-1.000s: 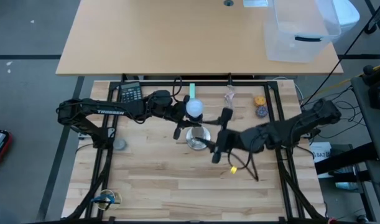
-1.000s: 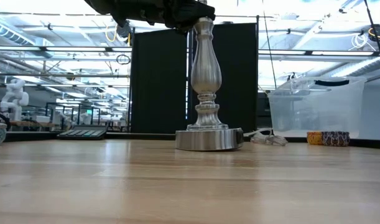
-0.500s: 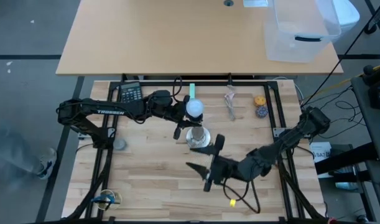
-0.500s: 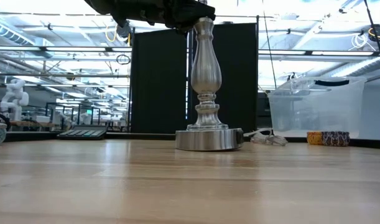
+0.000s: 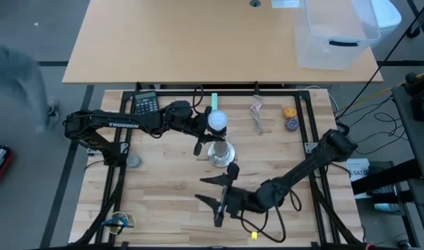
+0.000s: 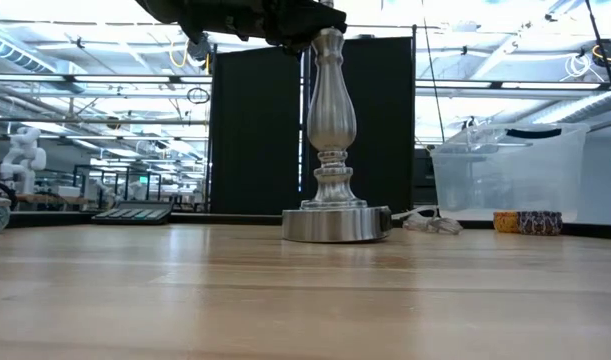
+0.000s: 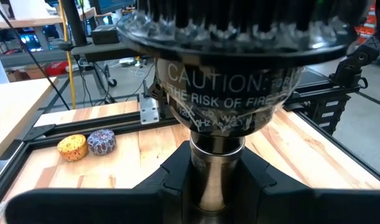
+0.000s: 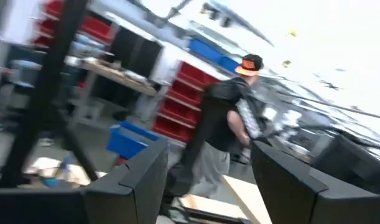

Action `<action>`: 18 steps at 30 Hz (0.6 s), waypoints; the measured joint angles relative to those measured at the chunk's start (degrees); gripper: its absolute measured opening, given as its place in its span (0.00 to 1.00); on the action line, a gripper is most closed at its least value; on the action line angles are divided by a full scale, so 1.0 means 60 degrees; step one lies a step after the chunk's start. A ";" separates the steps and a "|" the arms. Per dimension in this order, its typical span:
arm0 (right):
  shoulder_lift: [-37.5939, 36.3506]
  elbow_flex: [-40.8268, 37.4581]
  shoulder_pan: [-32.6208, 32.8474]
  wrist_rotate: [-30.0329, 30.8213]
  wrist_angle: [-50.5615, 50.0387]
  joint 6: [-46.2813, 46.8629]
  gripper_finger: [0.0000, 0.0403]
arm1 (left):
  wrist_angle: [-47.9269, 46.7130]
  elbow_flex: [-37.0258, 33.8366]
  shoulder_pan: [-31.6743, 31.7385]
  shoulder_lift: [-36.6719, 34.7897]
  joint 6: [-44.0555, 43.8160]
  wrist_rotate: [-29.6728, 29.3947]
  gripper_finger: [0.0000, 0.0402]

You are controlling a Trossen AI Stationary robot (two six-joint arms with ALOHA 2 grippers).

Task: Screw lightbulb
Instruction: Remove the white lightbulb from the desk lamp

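Note:
The white lightbulb (image 5: 216,121) sits on top of the silver lamp stand (image 6: 330,130), whose round base (image 6: 335,222) rests on the table. My left gripper (image 5: 206,130) reaches in from the table's left and is shut on the stand just under its black socket (image 7: 224,87). In the left wrist view (image 7: 217,186) the bulb is hidden above the socket. My right gripper (image 5: 206,191) is open and empty, nearer the table's front edge than the stand. Its wrist view (image 8: 208,186) shows only the room. My left gripper pinches the stand's narrow silver neck (image 7: 217,163) between its two fingers, just below the black socket. The fingers come in level from the table's left and lie across the upright neck. The stand stays upright with its base on the table.
A calculator (image 5: 145,103) lies at the far left, and a clear wrapper (image 5: 257,111) and two small round pieces (image 5: 291,118) at the far right. A grey dish (image 5: 133,161) sits left. A clear bin (image 5: 336,35) stands on the far table. A person (image 8: 230,137) walks in the room.
My right gripper has drawn away from the stand and bulb, moving toward the table's near edge and to the left. My left gripper, the stand and the bulb have stayed in place.

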 joint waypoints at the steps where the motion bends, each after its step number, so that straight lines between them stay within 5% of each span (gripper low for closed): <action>1: 0.0132 0.0000 0.0004 0.0336 0.0328 -0.0110 0.53 | 0.0000 0.0000 0.0000 0.0000 -0.0010 -0.0004 0.18; 6: 0.0787 -0.0004 -0.0004 0.1895 0.2663 -0.1476 0.53 | 0.0004 0.0002 0.0000 0.0000 -0.0019 -0.0037 0.18; 12: 0.1156 -0.0004 -0.0115 0.2100 0.5664 -0.3363 0.53 | 0.0004 0.0003 0.0000 0.0000 -0.0091 -0.0216 0.18; 18: 0.0944 -0.0004 -0.0437 0.2509 0.6509 -0.4462 0.53 | 0.0004 0.0000 0.0000 0.0000 -0.0090 -0.0321 0.18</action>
